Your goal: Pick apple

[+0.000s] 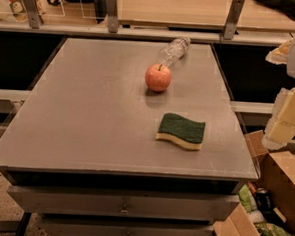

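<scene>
A round red-pink apple [158, 77] with a short dark stem stands upright on the grey table top [88, 111], right of centre and towards the back. My gripper [282, 123] hangs at the right edge of the view, beyond the table's right side and well apart from the apple. It holds nothing that I can see.
A clear plastic bottle [174, 50] lies on its side just behind the apple. A green-and-yellow sponge [182, 130] lies in front of the apple. An open cardboard box [284, 178] full of clutter stands on the floor at lower right. Shelving with a rail runs behind the table.
</scene>
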{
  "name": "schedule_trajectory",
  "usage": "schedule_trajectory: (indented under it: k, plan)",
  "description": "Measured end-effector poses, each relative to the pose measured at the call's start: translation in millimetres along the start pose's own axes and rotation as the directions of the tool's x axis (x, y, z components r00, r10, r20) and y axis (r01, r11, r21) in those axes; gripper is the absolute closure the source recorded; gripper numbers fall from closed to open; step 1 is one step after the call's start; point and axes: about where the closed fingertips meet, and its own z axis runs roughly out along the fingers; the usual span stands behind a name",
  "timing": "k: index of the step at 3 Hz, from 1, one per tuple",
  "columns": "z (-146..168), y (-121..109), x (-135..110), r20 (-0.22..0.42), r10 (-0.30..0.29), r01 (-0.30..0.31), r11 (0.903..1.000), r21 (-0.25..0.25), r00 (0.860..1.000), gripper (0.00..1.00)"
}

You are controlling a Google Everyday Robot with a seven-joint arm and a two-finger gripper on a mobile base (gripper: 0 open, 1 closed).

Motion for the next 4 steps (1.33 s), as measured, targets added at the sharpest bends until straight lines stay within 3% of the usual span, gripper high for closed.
schedule_trajectory:
  k: [1,3,4]
  plan:
    - [-2,-1,-1,0.008,0.004,-0.004,0.9999,0.01,1.0,0.0]
    - [-6,-52,-66,0.139,-0.067,0.06,0.9966,0.056,0.988,0.0]
    - [-1,-84,-99,0.222,-0.104,0.093,0.9939,0.058,0.969,0.0]
